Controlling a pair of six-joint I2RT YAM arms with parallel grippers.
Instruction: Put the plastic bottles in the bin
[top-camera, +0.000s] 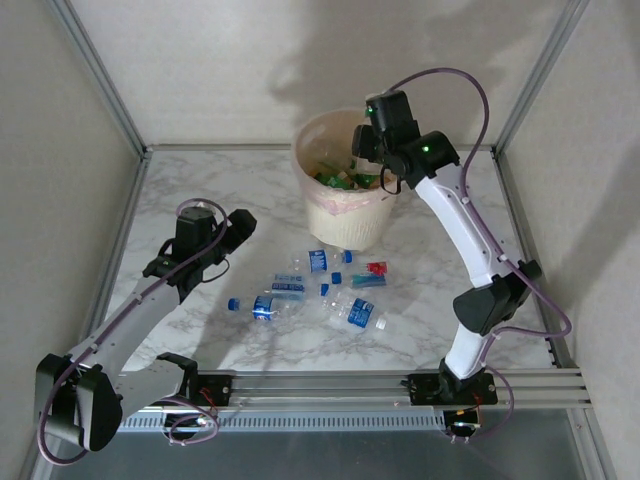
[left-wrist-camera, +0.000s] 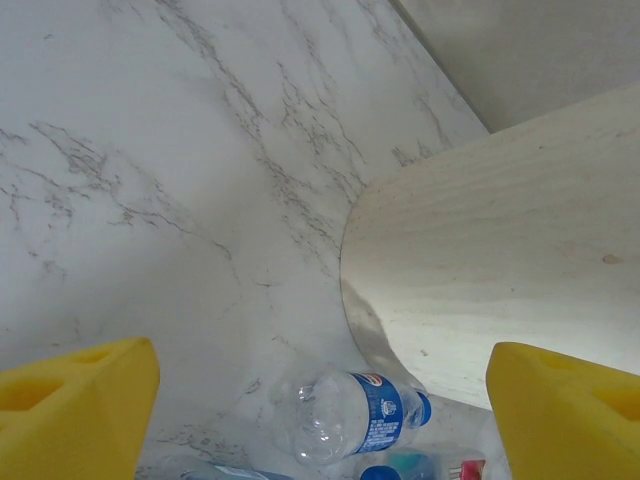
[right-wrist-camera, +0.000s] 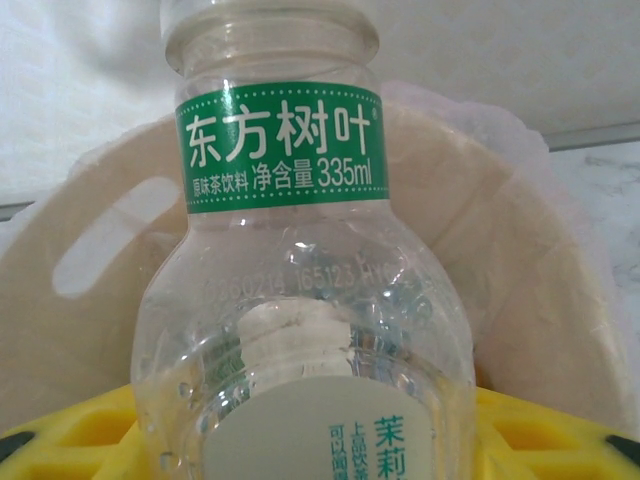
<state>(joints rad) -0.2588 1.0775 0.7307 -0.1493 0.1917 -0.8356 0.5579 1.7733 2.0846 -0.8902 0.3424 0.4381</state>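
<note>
My right gripper (top-camera: 368, 150) hangs over the mouth of the cream bin (top-camera: 340, 215), letting go of a clear plastic bottle (right-wrist-camera: 290, 280) with a green label. In the right wrist view its yellow fingers (right-wrist-camera: 80, 430) flank the bottle's lower body, with the bin's inner wall (right-wrist-camera: 520, 260) behind. Green bottles (top-camera: 335, 180) lie inside the bin. Several blue-labelled bottles (top-camera: 272, 306) lie on the table in front of the bin. My left gripper (top-camera: 238, 225) is open to the bin's left, above the table. Its yellow pads (left-wrist-camera: 90, 400) stand wide apart, well to the left of a clear blue-labelled bottle (left-wrist-camera: 350, 412) lying beside the bin's wall (left-wrist-camera: 500, 290).
A bottle with a red label (top-camera: 377, 268) and a blue cap lies among the bottles. Metal frame posts and grey walls close in the marble table (top-camera: 200, 190) at the back and sides. A rail (top-camera: 400, 385) runs along the near edge.
</note>
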